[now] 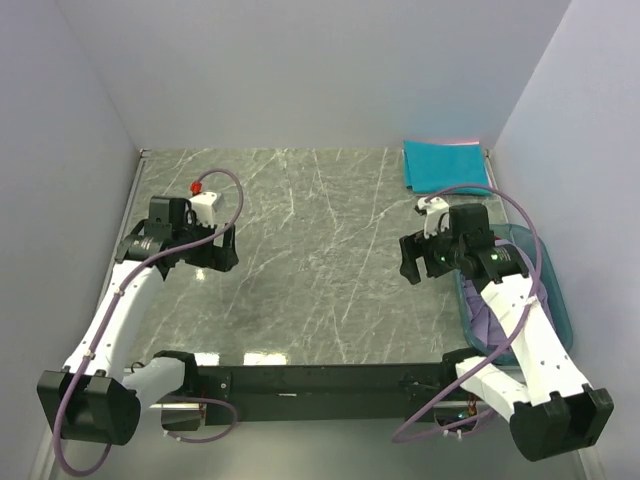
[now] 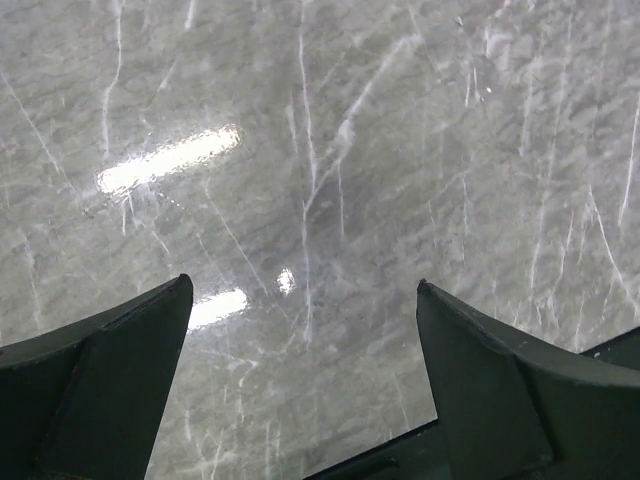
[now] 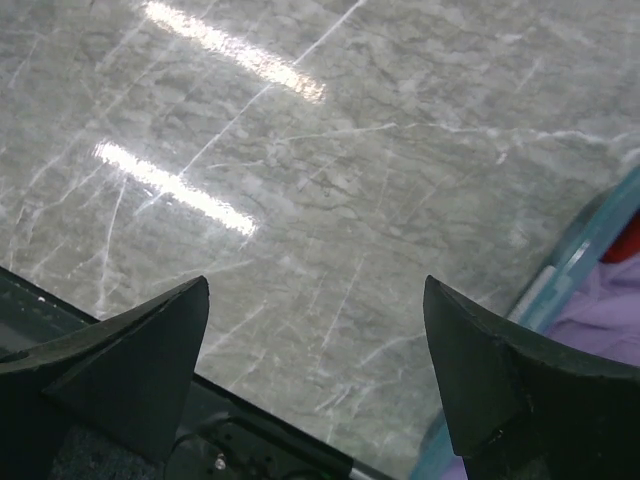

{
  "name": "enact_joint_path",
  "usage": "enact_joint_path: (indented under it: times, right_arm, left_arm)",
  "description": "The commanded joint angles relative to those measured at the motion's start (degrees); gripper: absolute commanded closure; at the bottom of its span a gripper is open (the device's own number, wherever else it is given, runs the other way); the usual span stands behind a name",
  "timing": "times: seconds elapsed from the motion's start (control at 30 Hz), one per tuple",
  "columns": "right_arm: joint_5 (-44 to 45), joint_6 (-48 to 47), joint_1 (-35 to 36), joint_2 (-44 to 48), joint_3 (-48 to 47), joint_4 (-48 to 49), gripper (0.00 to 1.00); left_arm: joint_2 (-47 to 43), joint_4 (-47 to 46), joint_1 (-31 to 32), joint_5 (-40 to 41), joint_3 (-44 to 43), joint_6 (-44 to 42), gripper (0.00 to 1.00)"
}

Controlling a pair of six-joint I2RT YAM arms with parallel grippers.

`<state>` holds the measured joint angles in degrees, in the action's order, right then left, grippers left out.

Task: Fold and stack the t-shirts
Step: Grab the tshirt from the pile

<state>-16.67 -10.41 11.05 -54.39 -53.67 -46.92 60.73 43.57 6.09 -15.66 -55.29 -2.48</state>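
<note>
A folded teal t-shirt (image 1: pixel 445 165) lies flat at the far right corner of the table. A lavender t-shirt (image 1: pixel 490 330) lies crumpled in the teal plastic bin (image 1: pixel 555 300) at the right edge; it also shows in the right wrist view (image 3: pixel 605 310), with a bit of dark red shirt (image 3: pixel 628 240) beside it. My left gripper (image 1: pixel 222 250) is open and empty above the bare marble at the left. My right gripper (image 1: pixel 412 258) is open and empty, just left of the bin. Both wrist views show wide-apart jaws over bare table.
The grey marble table (image 1: pixel 310 260) has white walls on three sides. The black base rail (image 1: pixel 330 380) runs along the near edge. The bin's rim (image 3: pixel 575 255) shows at the right of the right wrist view.
</note>
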Motion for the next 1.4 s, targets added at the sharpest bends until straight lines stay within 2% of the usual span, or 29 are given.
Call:
enact_joint_path:
  times: [0.0,0.2,0.27,0.4,0.43,0.47,0.67,0.8,1.37]
  right_arm:
    - [3.03,-1.62,0.20,-1.77,-7.05,-4.14,0.06]
    - [7.96,-3.90,-0.15,-3.17,-16.89,-11.08,0.05]
    - [8.76,-6.18,-2.43,-4.14,-20.15,-14.16,0.05]
    - [6.91,-12.16,-10.77,-6.51,-24.90,-19.43,0.05]
    - [6.91,-13.57,-15.48,-7.56,-25.77,-20.75,0.05]
    - [7.52,-16.62,-17.27,-8.09,-25.87,-21.19,0.05]
    - [6.91,-27.53,-32.72,-12.57,-23.24,-22.95,0.04]
    - [5.07,-31.33,-39.33,-18.01,-20.78,-23.48,0.04]
    - [8.58,-34.76,-47.78,-28.49,-7.86,-12.06,0.05]
  left_arm:
    - [0.44,2.21,0.15,-2.71,-3.77,-3.32,0.01]
    - [1.32,4.59,0.15,-7.01,-7.55,-3.76,0.01]
    - [1.58,4.68,0.15,-7.10,-8.52,-3.58,0.01]
    - [3.43,6.61,0.15,-7.63,-10.36,-4.37,0.01]
    - [3.78,6.70,0.15,-7.89,-10.72,-4.29,0.00]
    - [3.96,7.05,0.15,-8.16,-10.63,-4.37,0.01]
    - [4.31,8.02,0.15,-9.13,-11.16,-5.08,0.01]
    - [4.57,8.37,0.15,-9.39,-11.42,-5.52,0.01]
    - [7.47,9.69,0.15,-11.76,-11.60,-6.75,0.01]
